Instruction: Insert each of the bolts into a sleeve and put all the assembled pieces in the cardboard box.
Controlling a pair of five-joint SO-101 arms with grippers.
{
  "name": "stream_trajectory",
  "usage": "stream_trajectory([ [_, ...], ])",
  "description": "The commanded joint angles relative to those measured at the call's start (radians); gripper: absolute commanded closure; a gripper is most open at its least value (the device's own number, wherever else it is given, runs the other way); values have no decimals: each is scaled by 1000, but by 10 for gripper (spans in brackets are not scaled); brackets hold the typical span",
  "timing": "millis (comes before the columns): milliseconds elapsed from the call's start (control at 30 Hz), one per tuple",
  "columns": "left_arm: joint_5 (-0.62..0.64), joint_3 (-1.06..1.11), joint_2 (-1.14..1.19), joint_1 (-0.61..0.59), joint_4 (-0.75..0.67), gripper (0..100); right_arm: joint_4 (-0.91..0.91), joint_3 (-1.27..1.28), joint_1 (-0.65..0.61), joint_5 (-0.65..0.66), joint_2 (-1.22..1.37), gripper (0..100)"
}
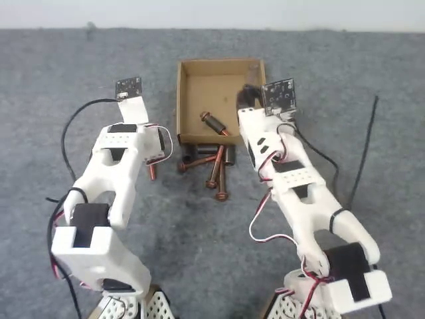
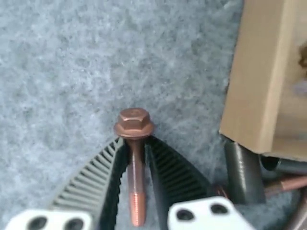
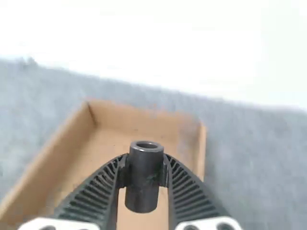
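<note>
My left gripper is shut on a copper bolt, its hex head poking out past the fingertips just above the grey carpet. In the high view this gripper sits left of the cardboard box, with the bolt beneath it. My right gripper is shut on a dark sleeve, held bore up over the box. From above, the right gripper hangs over the box's right side. One bolt with a sleeve on it lies inside the box.
Several loose bolts and dark sleeves lie in a heap on the carpet just in front of the box. The sleeves lie close beside my left gripper. Black cables trail on the carpet at both sides.
</note>
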Motion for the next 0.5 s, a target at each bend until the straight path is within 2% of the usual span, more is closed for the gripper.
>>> stream_trajectory([
  [0, -12, -10, -78, 6, -26, 989, -302, -12, -16, 6, 107, 986],
  [167, -12, -10, -78, 6, -26, 989, -598, -6, -10, 14, 295, 987],
  [467, -12, -13, -78, 6, -28, 989, -819, 242, -35, 14, 249, 989],
])
